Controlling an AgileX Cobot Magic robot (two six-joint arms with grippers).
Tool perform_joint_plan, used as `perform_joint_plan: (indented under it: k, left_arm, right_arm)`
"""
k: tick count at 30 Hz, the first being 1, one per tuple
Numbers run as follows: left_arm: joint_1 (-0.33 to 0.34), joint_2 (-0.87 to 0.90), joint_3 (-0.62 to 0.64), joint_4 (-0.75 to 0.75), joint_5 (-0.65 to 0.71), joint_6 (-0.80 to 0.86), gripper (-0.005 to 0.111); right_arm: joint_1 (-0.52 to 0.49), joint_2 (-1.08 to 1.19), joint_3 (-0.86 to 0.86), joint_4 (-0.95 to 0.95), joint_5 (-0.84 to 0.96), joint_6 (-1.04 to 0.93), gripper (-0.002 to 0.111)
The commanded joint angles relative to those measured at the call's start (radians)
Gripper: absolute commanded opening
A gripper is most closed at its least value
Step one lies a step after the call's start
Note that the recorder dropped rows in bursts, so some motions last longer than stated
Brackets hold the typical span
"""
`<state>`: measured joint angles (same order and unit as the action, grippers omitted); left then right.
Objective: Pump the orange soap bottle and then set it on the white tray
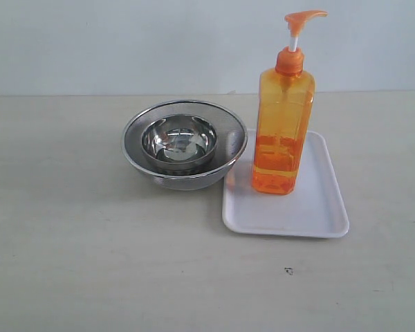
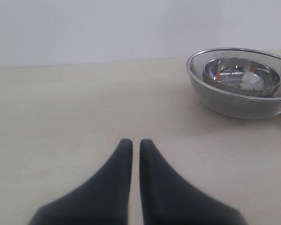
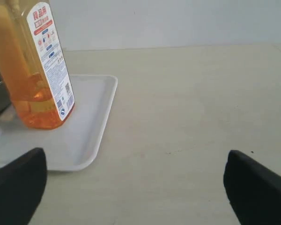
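Note:
The orange soap bottle [image 1: 282,121] stands upright on the white tray [image 1: 318,207], its pump head up and pointing right. The right wrist view shows the bottle [image 3: 30,70] with its white-red label, standing on the tray [image 3: 91,126]. My right gripper [image 3: 133,159] is wide open over bare table, off to the side of the tray, holding nothing. My left gripper [image 2: 136,143] is shut and empty, high over the table, well short of the strainer. Neither gripper shows in the exterior view.
A round steel mesh strainer [image 1: 135,149] holding a steel bowl [image 1: 179,142] sits just left of the tray, touching its corner. The left wrist view has the strainer [image 2: 234,105] to one side. A small dark speck [image 1: 288,270] marks the table in front.

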<state>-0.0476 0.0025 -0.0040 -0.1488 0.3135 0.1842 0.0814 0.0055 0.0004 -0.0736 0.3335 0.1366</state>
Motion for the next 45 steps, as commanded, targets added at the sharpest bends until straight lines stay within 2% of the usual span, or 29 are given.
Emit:
perform_joint_plan:
  k: [1, 5, 7, 10, 13, 16, 45]
  left_arm:
    - [0.003, -0.003, 0.004, 0.004, -0.003, 0.004, 0.005]
    - [0.003, -0.003, 0.004, 0.004, -0.003, 0.004, 0.005]
    - [0.003, -0.003, 0.004, 0.004, -0.003, 0.004, 0.005]
    - [0.003, -0.003, 0.004, 0.004, -0.003, 0.004, 0.005]
    - [0.003, -0.003, 0.004, 0.004, -0.003, 0.004, 0.005]
    - [0.003, -0.003, 0.004, 0.004, -0.003, 0.004, 0.005]
    - [0.003, -0.003, 0.004, 0.004, -0.003, 0.004, 0.005]
  right_arm:
    - [-0.003, -0.005, 0.0, -0.019, -0.003, 0.0, 0.093]
    - [-0.003, -0.005, 0.0, -0.022, 0.013, 0.012, 0.092]
    - [-0.003, -0.005, 0.0, -0.022, 0.029, 0.037, 0.082]
    - [-0.003, -0.005, 0.0, -0.022, 0.038, 0.072, 0.057]
    - [-0.003, -0.005, 0.0, -0.022, 0.038, 0.102, 0.025]
    - [-0.003, -0.005, 0.0, -0.048, 0.038, 0.093, 0.001]
    - [-0.003, -0.005, 0.0, -0.072, 0.038, 0.09, 0.0]
